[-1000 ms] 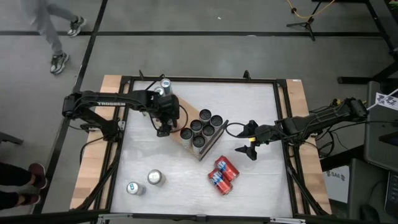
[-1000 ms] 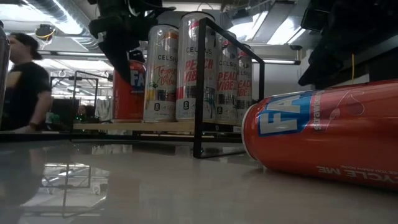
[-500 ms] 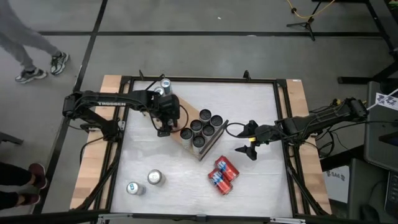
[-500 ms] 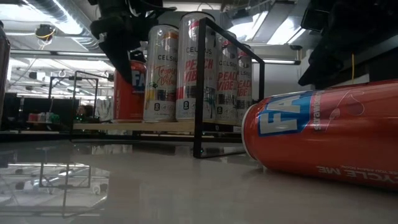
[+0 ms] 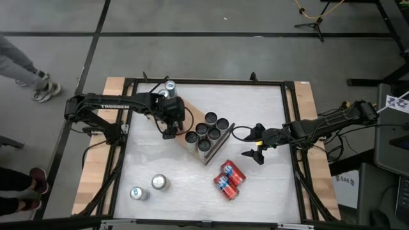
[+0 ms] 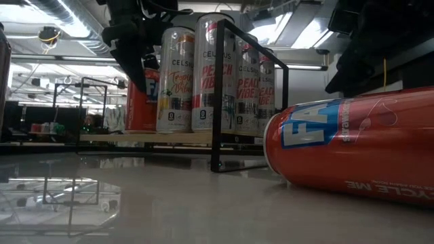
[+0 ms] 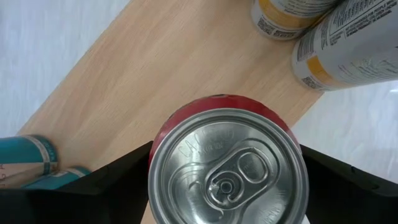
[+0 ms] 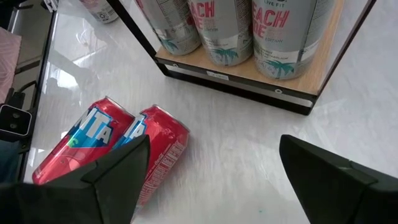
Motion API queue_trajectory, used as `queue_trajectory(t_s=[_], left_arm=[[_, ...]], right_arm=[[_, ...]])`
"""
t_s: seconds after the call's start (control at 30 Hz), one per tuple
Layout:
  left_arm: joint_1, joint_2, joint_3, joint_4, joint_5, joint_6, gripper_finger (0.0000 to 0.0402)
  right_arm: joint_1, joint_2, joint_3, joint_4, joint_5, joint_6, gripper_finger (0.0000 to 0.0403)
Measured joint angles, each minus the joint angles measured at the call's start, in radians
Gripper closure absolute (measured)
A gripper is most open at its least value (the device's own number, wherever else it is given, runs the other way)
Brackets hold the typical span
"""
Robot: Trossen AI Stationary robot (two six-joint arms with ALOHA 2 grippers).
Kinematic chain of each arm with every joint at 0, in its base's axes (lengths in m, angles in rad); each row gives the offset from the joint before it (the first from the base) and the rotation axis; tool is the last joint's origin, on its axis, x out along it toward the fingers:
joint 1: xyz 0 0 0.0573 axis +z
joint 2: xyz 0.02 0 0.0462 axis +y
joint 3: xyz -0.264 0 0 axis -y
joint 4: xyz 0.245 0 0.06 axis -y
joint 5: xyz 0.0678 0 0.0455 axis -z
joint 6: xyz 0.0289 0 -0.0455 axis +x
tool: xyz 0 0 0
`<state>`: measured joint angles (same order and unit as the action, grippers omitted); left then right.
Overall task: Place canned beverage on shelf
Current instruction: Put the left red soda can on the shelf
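Observation:
A red can [image 7: 227, 168] stands upright on the left end of the shelf [image 7: 155, 68], a light-wood board on a black wire frame [image 5: 193, 149]. My left gripper [image 5: 169, 131] hangs over this can, pointing steeply down, open, with one finger at each side of the can's top. In the low view the can [image 6: 144, 102] shows below that gripper. Several tall silver cans [image 5: 208, 131] stand on the shelf's other end. My right gripper [image 5: 251, 142] waits open to the right of the shelf, holding nothing. My left gripper comes from above, its fingers [image 7: 124, 183] close beside the two sides of the red can's top rim [image 7: 155, 162]. Whether they touch it I cannot tell. The can stands upright with its base on the shelf board.
Two red cans [image 5: 229, 177] lie on their sides on the white tabletop, near-right of the shelf. Two cans [image 5: 148, 187] stand at the near left and two more [image 5: 167, 88] at the far edge. A person walks on the floor beyond the table's far left corner.
My left gripper's fingers have spread a little about the red can, which stays standing on the shelf. The arm itself has kept its place. The person beyond the table has walked away toward the left.

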<state>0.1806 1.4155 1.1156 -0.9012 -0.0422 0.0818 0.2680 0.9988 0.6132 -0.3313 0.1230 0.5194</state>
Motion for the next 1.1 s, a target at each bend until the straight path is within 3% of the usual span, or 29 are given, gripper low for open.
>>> queue_trajectory(t_s=[0.4,0.67,1.1], left_arm=[[0.000,0.000,-0.001,0.021,-0.010,-0.027,0.0020],[0.000,-0.003,-0.002,0.017,-0.023,-0.113,0.0016],[0.000,-0.003,-0.002,0.019,-0.023,-0.499,0.0016]], right_arm=[[0.000,0.000,0.000,0.000,0.000,0.000,0.0049],[0.000,0.000,0.000,0.000,0.000,0.000,0.0049],[0.000,0.000,0.000,0.000,0.000,0.000,0.0049]])
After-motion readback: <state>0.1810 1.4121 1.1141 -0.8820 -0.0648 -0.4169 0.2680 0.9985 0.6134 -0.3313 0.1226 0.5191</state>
